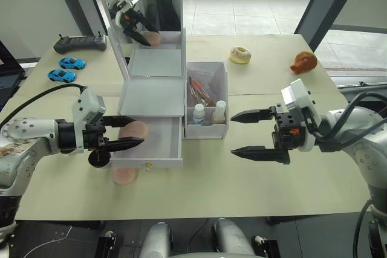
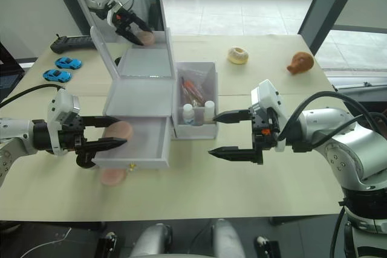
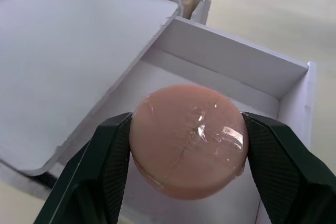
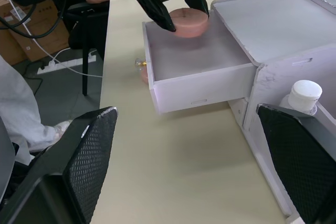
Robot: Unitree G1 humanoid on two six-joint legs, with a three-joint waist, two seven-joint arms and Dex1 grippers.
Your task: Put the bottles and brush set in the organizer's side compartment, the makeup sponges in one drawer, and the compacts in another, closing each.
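One flat round pale-pink makeup sponge [image 3: 190, 139] is pinched edge to edge between the black fingers of the left gripper [image 1: 124, 132], held over the open lower drawer [image 1: 158, 142] of the white plastic organizer [image 1: 152, 98] and not yet resting on the drawer floor.

Risk: the sponge sits over the drawer's inside, so a release here could drop it onto the drawer floor and let it roll. A soft disc may also cling to one finger pad as the jaws part.

Second pink sponge [image 1: 125, 175] lies on the table [image 1: 199, 191] just in front of the drawer, beside a small round black-topped object [image 1: 100, 158], probably one of the compacts, though the gripper partly hides it. Either could be knocked as the arm backs out.

Side compartment [image 1: 207, 98] already holds the clear pouch of brushes [image 1: 198, 90] and two white-capped bottles [image 1: 209, 113].

Right gripper [image 1: 259, 134] hovers with jaws wide apart, holding nothing, just beside the compartment, clear of the drawer.

Around, well apart: a doughnut [image 1: 240, 55], a brown pastry-like item [image 1: 303, 61], two blue toy cars [image 1: 66, 69], a black controller [image 1: 80, 43]. None obstructs.
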